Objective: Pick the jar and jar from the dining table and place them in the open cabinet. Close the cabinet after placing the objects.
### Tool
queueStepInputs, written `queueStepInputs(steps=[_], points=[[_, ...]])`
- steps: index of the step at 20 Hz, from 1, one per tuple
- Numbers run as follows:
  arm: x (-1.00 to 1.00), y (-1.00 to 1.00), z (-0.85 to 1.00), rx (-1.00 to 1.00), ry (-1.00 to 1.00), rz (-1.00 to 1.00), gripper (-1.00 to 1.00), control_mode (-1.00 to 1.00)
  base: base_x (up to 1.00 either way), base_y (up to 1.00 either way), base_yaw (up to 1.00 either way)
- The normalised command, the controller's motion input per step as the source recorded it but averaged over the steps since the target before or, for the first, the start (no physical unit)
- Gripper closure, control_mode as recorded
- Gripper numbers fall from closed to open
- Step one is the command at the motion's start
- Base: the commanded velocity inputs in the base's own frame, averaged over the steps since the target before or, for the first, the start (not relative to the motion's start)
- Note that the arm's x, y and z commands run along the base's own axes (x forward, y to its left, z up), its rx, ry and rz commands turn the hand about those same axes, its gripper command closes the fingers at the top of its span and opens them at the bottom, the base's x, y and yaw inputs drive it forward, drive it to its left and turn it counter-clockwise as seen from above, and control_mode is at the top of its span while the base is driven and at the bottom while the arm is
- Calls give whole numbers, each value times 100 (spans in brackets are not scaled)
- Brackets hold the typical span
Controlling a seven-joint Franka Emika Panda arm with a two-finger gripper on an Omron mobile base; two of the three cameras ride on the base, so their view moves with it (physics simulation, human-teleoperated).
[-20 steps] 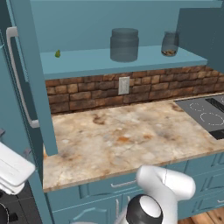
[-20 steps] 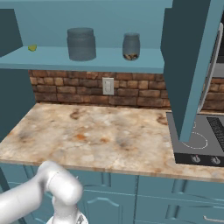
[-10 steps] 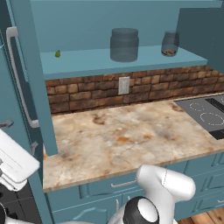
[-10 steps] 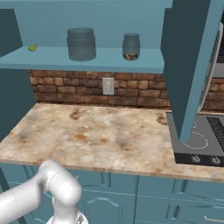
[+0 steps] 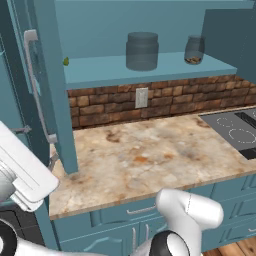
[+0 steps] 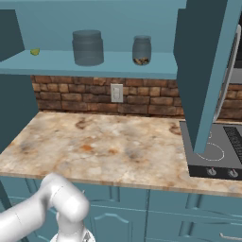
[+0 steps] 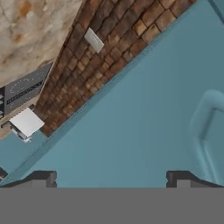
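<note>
Both jars stand on the cabinet shelf [image 5: 150, 75]: wide smoky jar [image 5: 142, 51] mid-shelf, small clear jar [image 5: 194, 50] toward its right end. Gripper [image 7: 111, 177] gapes empty against smooth teal panel, well apart from them.

1. The light is soft and even. No spot is very bright and no corner is very dark.
2. The stone counter [image 5: 150, 150] looks the lightest, with no shine or glare on it.
3. The brick wall [image 6: 142, 97] under the shelf [image 6: 94, 64] is a bit darker.
4. Edges look a little soft and blocky, like a computer drawing.
5. Lines stay straight at the picture edges.
</note>
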Motion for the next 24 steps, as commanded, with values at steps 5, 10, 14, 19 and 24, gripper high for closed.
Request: queueStepInputs(steps=[5,10,14,19,24], points=[[-6,-46,24,1,-10,-1,-100,-100,0,0,0],[0,-58,14,5,-4,0,-100,-100,0,0,0],[3,-67,5,7,0,0,-100,-100,0,0,0],[13,-67,3,10,0,4,-100,-100,0,0,0],[22,-52,17,8,0,6,-100,-100,0,0,0]])
